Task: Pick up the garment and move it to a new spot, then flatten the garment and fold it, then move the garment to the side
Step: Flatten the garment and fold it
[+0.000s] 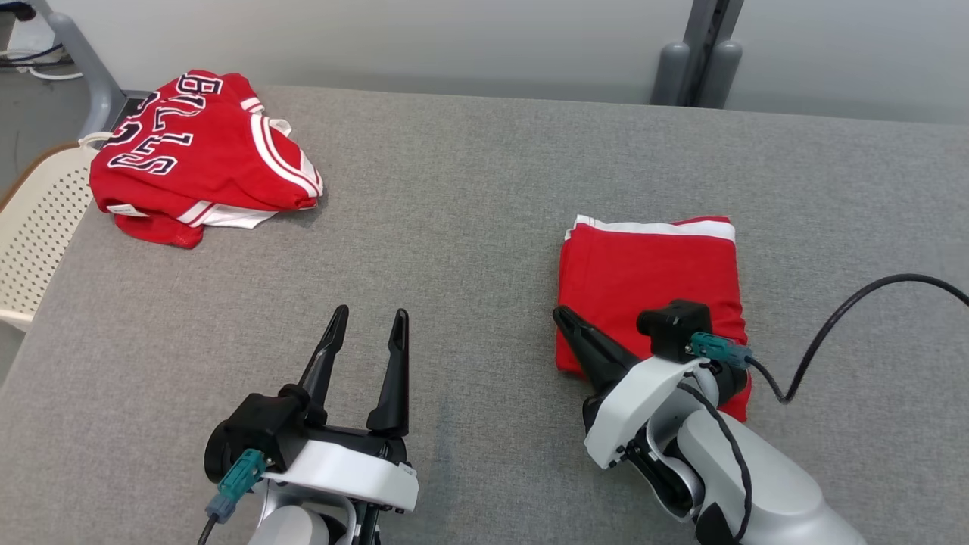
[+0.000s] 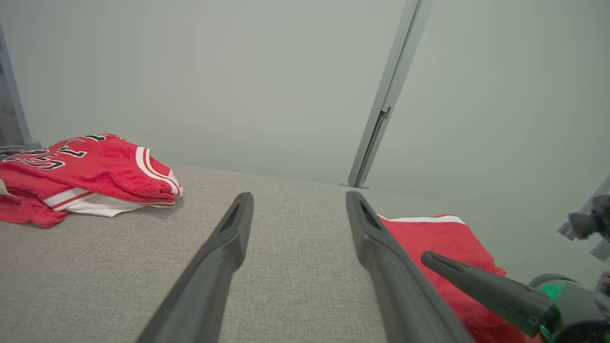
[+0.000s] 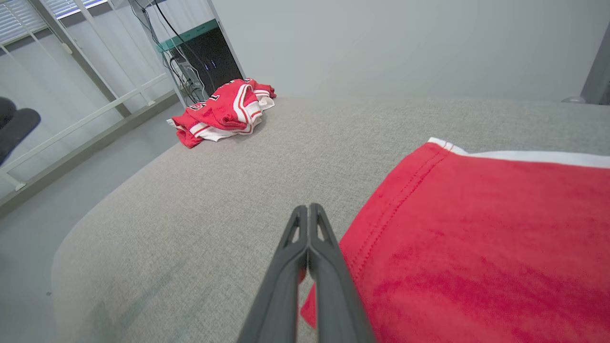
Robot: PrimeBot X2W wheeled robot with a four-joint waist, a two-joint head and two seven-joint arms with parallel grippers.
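Since the folded garment (image 1: 651, 280) looks ready to go aside, my right gripper (image 1: 562, 313) lies closed at its edge, probably to push; left gripper (image 1: 372, 312) hovers, fingers apart.

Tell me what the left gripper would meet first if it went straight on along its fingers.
Probably nothing: ahead of the left gripper lies bare table; the crumpled jersey sits to its left.
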